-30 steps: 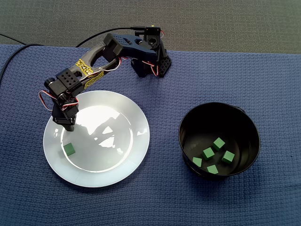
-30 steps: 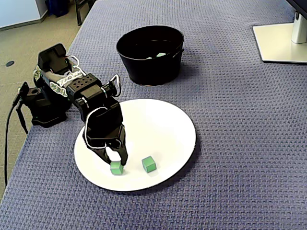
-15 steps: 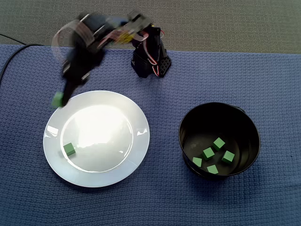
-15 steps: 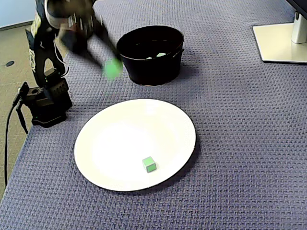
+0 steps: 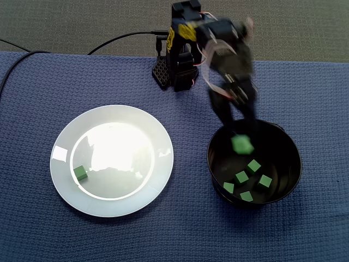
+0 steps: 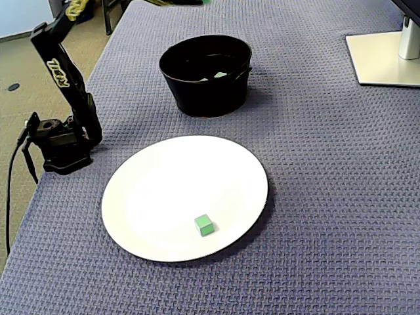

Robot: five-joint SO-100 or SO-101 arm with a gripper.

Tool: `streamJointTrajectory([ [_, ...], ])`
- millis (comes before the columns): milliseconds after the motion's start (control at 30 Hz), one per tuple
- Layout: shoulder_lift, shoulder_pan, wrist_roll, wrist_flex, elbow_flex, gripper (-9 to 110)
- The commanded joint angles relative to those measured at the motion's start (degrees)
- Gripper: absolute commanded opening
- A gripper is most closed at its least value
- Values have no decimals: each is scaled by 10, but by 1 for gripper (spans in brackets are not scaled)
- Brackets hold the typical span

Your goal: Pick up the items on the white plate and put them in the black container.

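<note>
In a fixed view my gripper point(image 5: 240, 136) hangs over the black container point(image 5: 215, 164), blurred by motion. A green cube point(image 5: 241, 145) sits at its fingertips, above the container's inside, and the jaws look shut on it. Several more green cubes point(image 5: 252, 166) lie on the container's floor. On the white plate point(image 5: 158, 164) one green cube point(image 5: 80, 173) rests near the left rim. A fixed view from the side shows that cube point(image 6: 205, 225) on the plate point(image 6: 243, 170) and the container point(image 6: 205, 85). There the arm rises out of the top edge and the gripper is hidden.
The arm's base point(image 5: 174, 73) stands at the back edge of the blue cloth, with a cable running off to the left. A white monitor foot point(image 6: 384, 59) sits at the far right of the side view. The cloth's edge drops off beside the base point(image 6: 59, 141).
The gripper took one green cube off the plate, lifted it and swung right to above the black container. One cube stays on the plate.
</note>
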Motion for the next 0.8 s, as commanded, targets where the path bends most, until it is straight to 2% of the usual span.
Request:
streamJointTrajectory([
  [0, -60, -85, 18, -44, 75, 0],
  [200, -124, -119, 15, -122, 203, 0],
  [333, -128, -111, 3, -111, 221, 1],
  [367, -123, -105, 0, -98, 215, 18],
  [400, -116, -100, -5, -81, 207, 29],
  [433, -106, -95, -13, -64, 193, 32],
  [633, -42, -10, -45, 127, -30, 34],
  [767, -40, 136, -68, 225, -245, 33],
])
